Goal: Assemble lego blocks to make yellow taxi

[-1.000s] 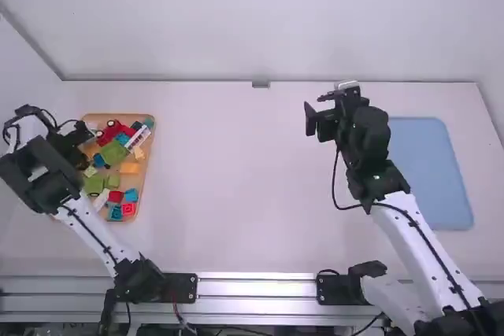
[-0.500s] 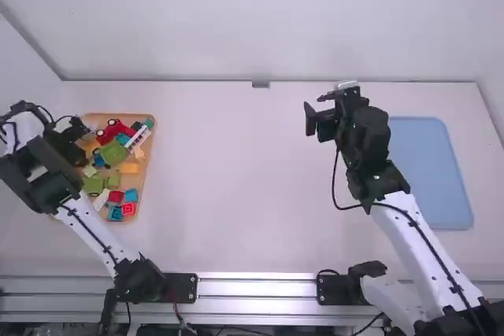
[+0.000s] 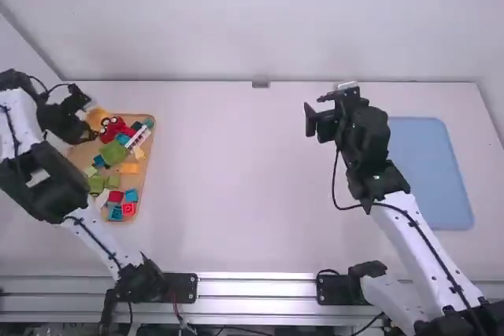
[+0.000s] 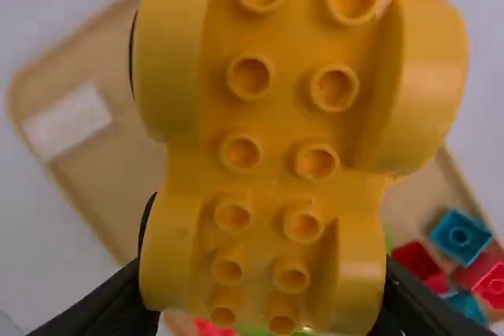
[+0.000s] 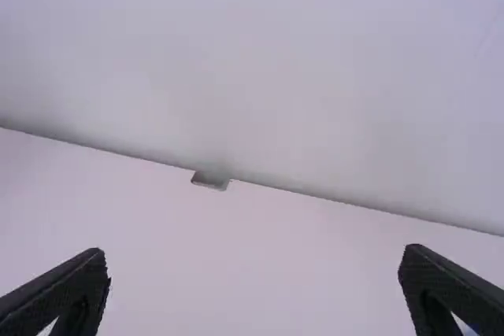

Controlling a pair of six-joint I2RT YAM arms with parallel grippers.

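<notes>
Over the tray's far left corner, my left gripper (image 3: 88,120) holds a yellow car-body brick (image 3: 98,116) in the high view. Seen from the left wrist, this studded brick with rounded fenders (image 4: 276,123) is close to the camera, clamped across its narrower end by my left gripper (image 4: 264,293). The wooden tray (image 3: 149,164) lies at the table's left with loose blocks, among them a red car piece (image 3: 116,129) and an orange brick (image 3: 129,168). My right gripper (image 3: 313,109) is held above the table right of the middle; its wrist view has the gripper (image 5: 253,261) open with nothing between its fingers.
A blue mat (image 3: 431,175) lies on the right side of the table, partly behind the right arm. The back wall (image 3: 260,21) rises at the far edge, where a small grey bracket (image 3: 261,83) sits.
The left gripper has moved up, toward the tray's far left corner, and the yellow brick has come into clearer sight with it. The right arm has stayed still.
</notes>
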